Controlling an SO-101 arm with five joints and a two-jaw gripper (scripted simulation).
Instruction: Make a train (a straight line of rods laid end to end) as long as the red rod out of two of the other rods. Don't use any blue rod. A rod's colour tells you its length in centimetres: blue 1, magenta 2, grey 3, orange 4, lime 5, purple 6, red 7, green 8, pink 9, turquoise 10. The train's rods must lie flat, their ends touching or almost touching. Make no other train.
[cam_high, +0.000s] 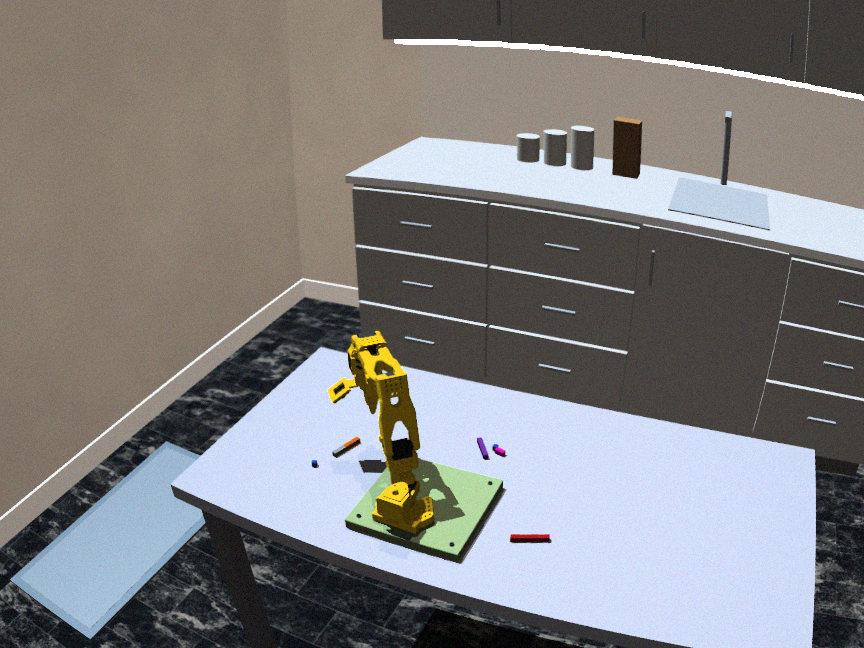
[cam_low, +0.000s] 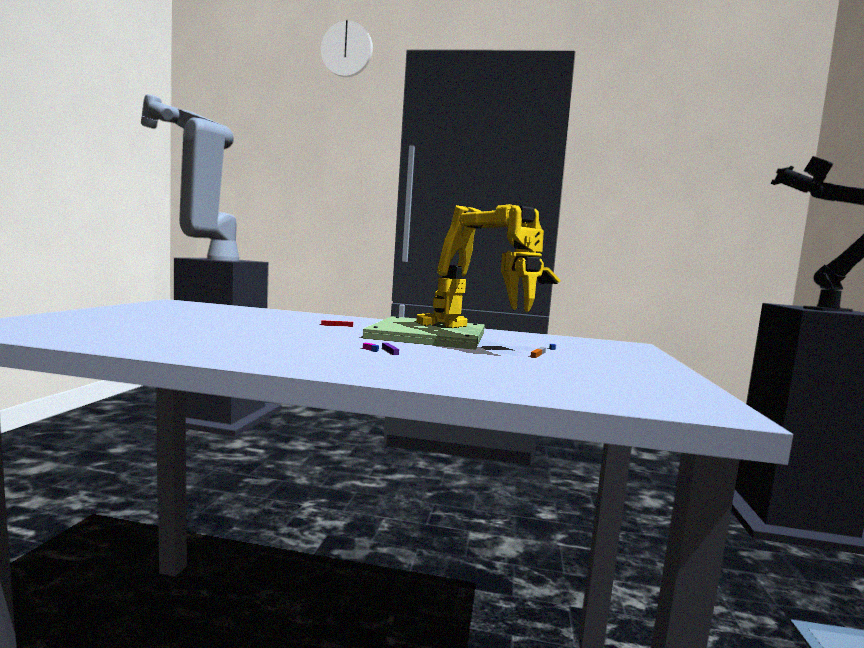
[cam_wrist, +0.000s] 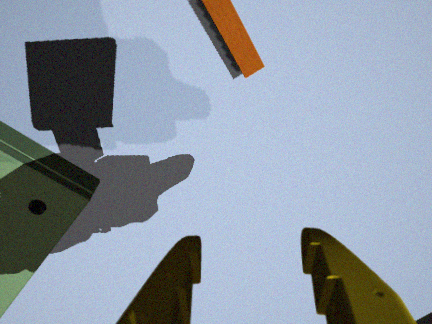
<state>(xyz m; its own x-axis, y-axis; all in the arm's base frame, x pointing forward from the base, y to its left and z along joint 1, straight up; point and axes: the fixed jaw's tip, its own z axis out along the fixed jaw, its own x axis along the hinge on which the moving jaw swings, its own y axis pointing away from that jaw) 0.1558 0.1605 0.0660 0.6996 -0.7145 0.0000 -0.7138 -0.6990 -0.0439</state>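
Note:
The orange rod (cam_high: 353, 442) (cam_low: 535, 353) (cam_wrist: 235, 35) and the grey rod (cam_high: 339, 451) lie flat in one line, end to end, left of the arm's base in the top view. I see no gap between them. In the wrist view only the orange rod's near part shows, at the top edge; the grey rod is out of that view. The red rod (cam_high: 529, 538) (cam_low: 337, 323) lies flat alone, to the right of the base in the top view. My gripper (cam_low: 521, 308) (cam_wrist: 251, 240) hangs above the table, its fingers apart, with nothing between them.
A purple rod (cam_high: 482, 447) (cam_low: 390, 348) lies near a magenta rod (cam_high: 499, 451) (cam_low: 368, 345) with a small blue rod (cam_high: 495, 446) beside it. Another blue rod (cam_high: 314, 463) (cam_low: 552, 346) lies near the grey rod. The green base board (cam_high: 474, 488) (cam_low: 411, 336) carries the arm.

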